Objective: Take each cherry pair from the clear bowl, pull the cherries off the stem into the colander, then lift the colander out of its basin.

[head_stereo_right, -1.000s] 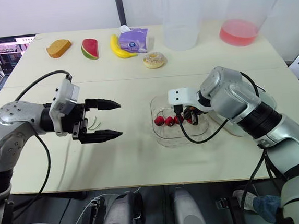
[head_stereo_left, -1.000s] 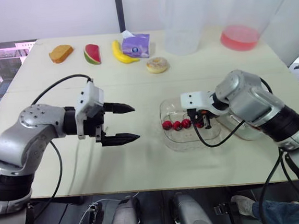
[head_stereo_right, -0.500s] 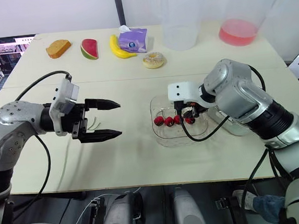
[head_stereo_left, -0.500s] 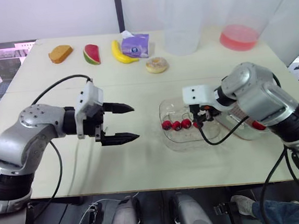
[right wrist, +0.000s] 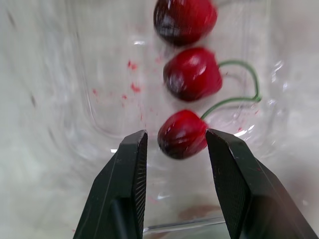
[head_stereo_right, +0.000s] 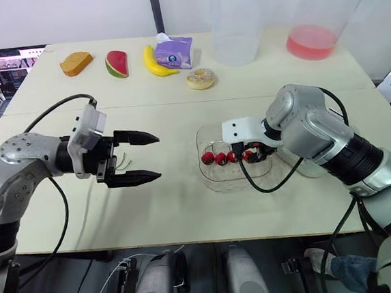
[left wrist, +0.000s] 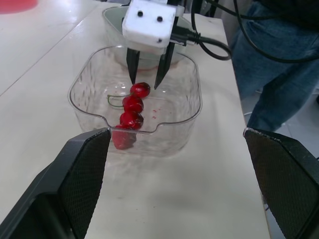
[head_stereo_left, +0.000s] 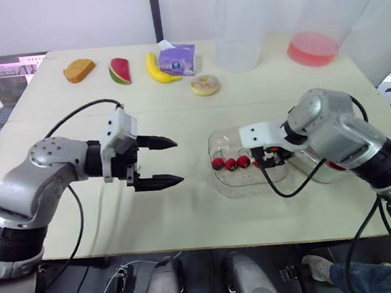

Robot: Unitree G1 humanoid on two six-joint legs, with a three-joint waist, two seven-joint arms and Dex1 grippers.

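The clear bowl (head_stereo_left: pixel 250 180) sits on the table right of centre with several red cherries (head_stereo_left: pixel 230 163) lying in a row, a green stem (right wrist: pixel 238 97) curving between two of them. My right gripper (right wrist: pixel 177 135) is down inside the bowl, open, with its fingers on either side of the end cherry (right wrist: pixel 182 134). A small gap shows beside one finger. The colander and basin (head_stereo_right: pixel 307 169) stand just right of the bowl, mostly hidden behind my right arm. Left of the bowl, my left gripper (head_stereo_left: pixel 178 162) hovers open and empty above the table.
Along the back of the table lie a bread slice (head_stereo_left: pixel 79 69), a watermelon slice (head_stereo_left: pixel 120 70), a banana (head_stereo_left: pixel 156 69), a tissue pack (head_stereo_left: pixel 177 58) and a doughnut (head_stereo_left: pixel 205 84). Clear tubs (head_stereo_left: pixel 236 26) and a pink dish (head_stereo_left: pixel 312 47) stand at the back right. A laptop (head_stereo_left: pixel 14 70) is at the far left.
My right wrist lifted slightly, the gripper opened, and its fingers now sit around the end cherry. The left arm has hardly moved.
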